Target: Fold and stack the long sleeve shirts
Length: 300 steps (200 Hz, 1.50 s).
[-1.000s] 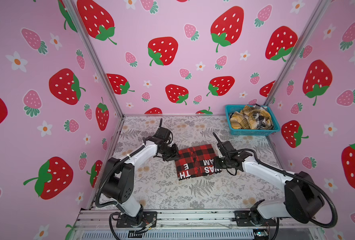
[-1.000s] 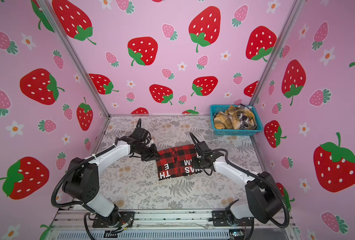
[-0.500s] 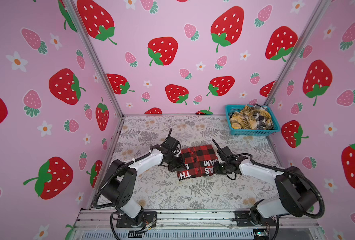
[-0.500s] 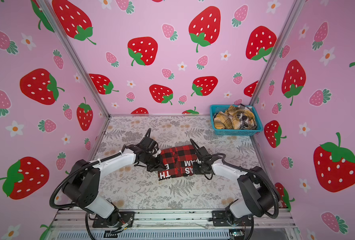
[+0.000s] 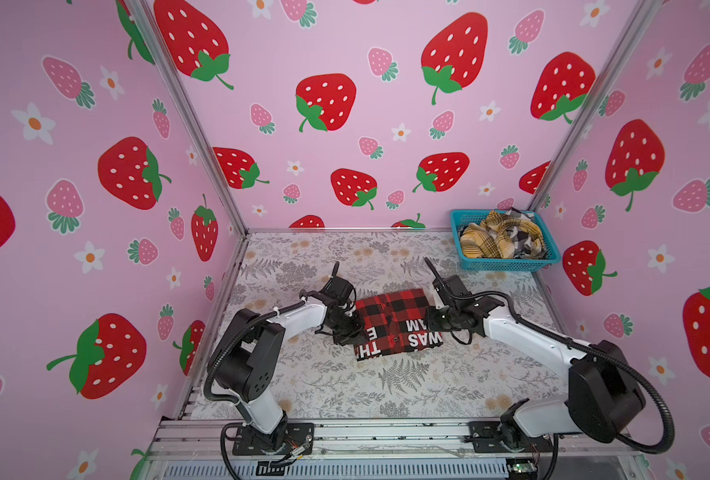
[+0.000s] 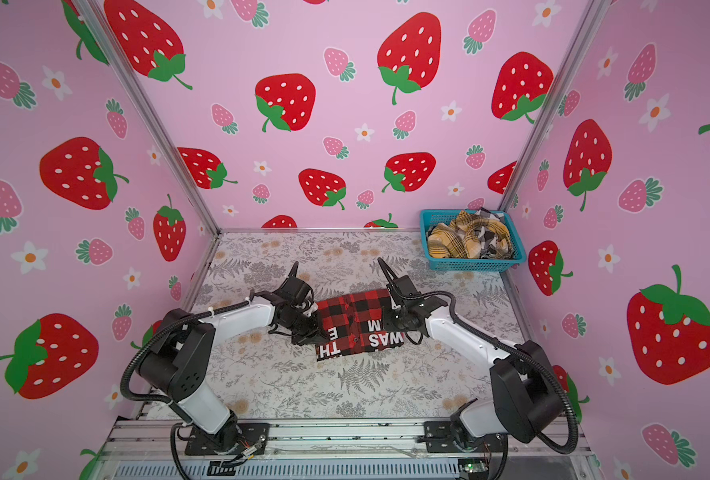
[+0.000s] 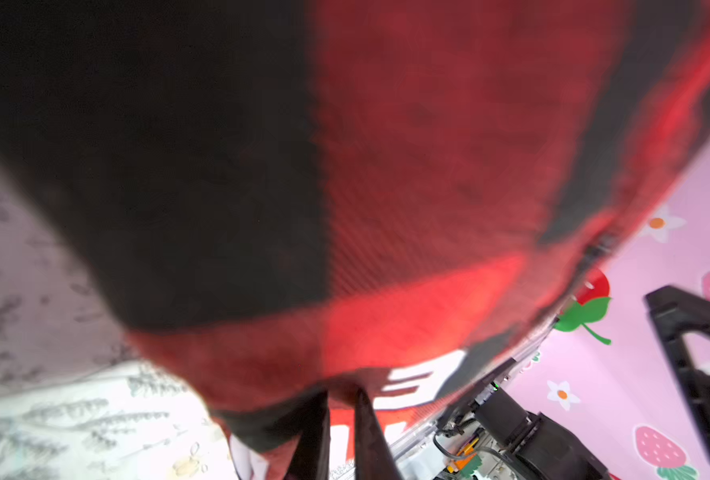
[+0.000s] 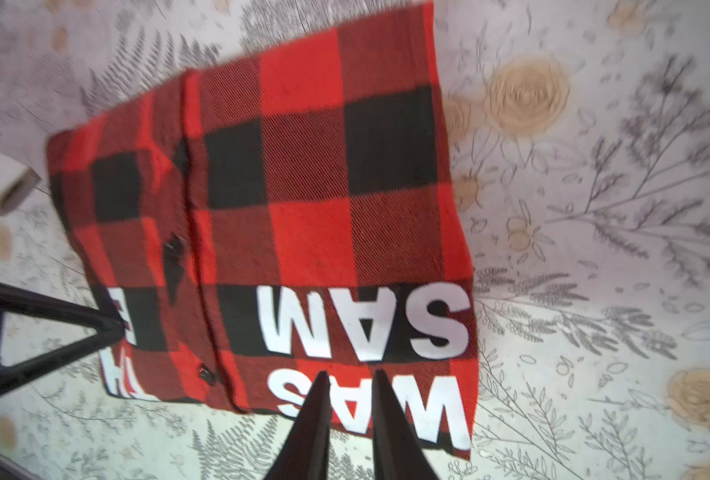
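Note:
A red-and-black check shirt (image 5: 390, 320) (image 6: 353, 318) with white block lettering lies folded flat in the middle of the table. My left gripper (image 5: 351, 328) (image 6: 314, 330) is low at its left edge. In the left wrist view its tips (image 7: 345, 392) stand a narrow gap apart against the blurred red cloth (image 7: 428, 166). My right gripper (image 5: 430, 328) (image 6: 390, 326) hovers over the right edge. Its tips (image 8: 349, 374) are slightly apart above the lettering, with nothing between them. A mustard plaid shirt (image 5: 482, 241) and a black-white plaid shirt (image 5: 521, 235) lie crumpled in the basket.
The teal mesh basket (image 5: 507, 264) (image 6: 469, 264) stands in the back right corner against the walls. Pink strawberry walls close the table on three sides. The floral table cover (image 5: 386, 395) lies bare in front of the shirt.
My left gripper has slid forward along the shirt's left edge, from its back corner to the middle. The right gripper is about where it was. The shirt has stayed flat in place.

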### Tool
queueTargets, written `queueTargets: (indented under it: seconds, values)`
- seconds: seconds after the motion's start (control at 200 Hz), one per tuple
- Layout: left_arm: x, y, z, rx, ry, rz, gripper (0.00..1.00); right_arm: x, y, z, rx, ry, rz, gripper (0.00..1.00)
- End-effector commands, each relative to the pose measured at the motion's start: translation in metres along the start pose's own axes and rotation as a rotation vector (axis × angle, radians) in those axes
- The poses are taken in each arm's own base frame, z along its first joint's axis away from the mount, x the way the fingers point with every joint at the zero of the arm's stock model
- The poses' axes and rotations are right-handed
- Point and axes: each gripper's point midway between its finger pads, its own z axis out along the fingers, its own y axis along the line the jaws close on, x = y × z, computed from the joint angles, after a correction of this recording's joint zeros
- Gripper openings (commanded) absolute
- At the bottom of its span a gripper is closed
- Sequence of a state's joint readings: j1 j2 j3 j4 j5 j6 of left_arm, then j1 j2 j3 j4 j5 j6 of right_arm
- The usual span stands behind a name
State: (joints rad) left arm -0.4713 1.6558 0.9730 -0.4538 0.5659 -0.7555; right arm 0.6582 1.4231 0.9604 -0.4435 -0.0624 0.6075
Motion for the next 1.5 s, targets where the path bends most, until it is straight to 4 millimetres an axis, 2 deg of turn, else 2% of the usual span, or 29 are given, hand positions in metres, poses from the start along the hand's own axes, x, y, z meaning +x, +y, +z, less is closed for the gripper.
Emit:
queueTargets:
  seconds: [0.0,0.1,0.165,0.26,0.425,0.55,0.675,0.795,0.9,1.006,1.121,1.246,1.321,1.416,1.496]
  values:
    - [-0.004,-0.035,-0.037,0.067,-0.080,0.108,0.28,-0.015,-0.001,0.000,0.039,-0.003,-0.028,0.22]
    - [-0.010,-0.038,-0.065,0.045,-0.162,0.140,0.28,-0.034,0.003,0.011,0.046,-0.011,-0.036,0.22]
    - [-0.016,-0.031,-0.079,0.046,-0.196,0.113,0.26,-0.046,0.005,0.018,0.032,-0.013,-0.033,0.22]
    - [-0.021,-0.013,-0.093,0.070,-0.225,0.046,0.23,-0.050,0.004,0.035,0.024,0.007,-0.023,0.22]
    - [-0.029,0.019,-0.113,0.199,-0.308,-0.098,0.28,-0.038,-0.012,0.062,0.064,0.059,-0.013,0.21]
    - [-0.029,0.036,-0.123,0.250,-0.391,-0.140,0.33,-0.023,-0.023,0.074,0.082,0.081,-0.004,0.21]
    - [-0.021,0.038,-0.118,0.259,-0.402,-0.119,0.45,-0.008,-0.035,0.083,0.117,0.116,-0.003,0.21]
    - [-0.015,0.039,-0.103,0.339,-0.313,-0.152,0.46,0.001,-0.040,0.088,0.125,0.132,-0.001,0.21]
    - [-0.020,0.031,-0.097,0.450,-0.295,-0.145,0.46,0.008,-0.040,0.090,0.114,0.144,0.011,0.21]
    - [-0.023,0.035,-0.102,0.391,-0.341,-0.127,0.58,0.014,-0.042,0.091,0.116,0.157,0.019,0.21]
    - [-0.031,0.038,-0.105,0.314,-0.331,-0.135,0.58,0.014,-0.040,0.089,0.110,0.153,0.022,0.21]
    - [-0.048,0.036,-0.096,0.275,-0.273,-0.157,0.52,0.019,-0.036,0.086,0.097,0.160,0.034,0.21]
    - [-0.055,0.028,-0.087,0.260,-0.246,-0.149,0.51,0.025,-0.030,0.086,0.081,0.151,0.032,0.21]
    - [-0.056,0.008,-0.073,0.223,-0.206,-0.091,0.50,0.039,-0.028,0.082,0.091,0.164,0.021,0.21]
    - [-0.055,-0.012,-0.062,0.205,-0.182,-0.037,0.49,0.035,-0.030,0.073,0.121,0.151,0.013,0.21]
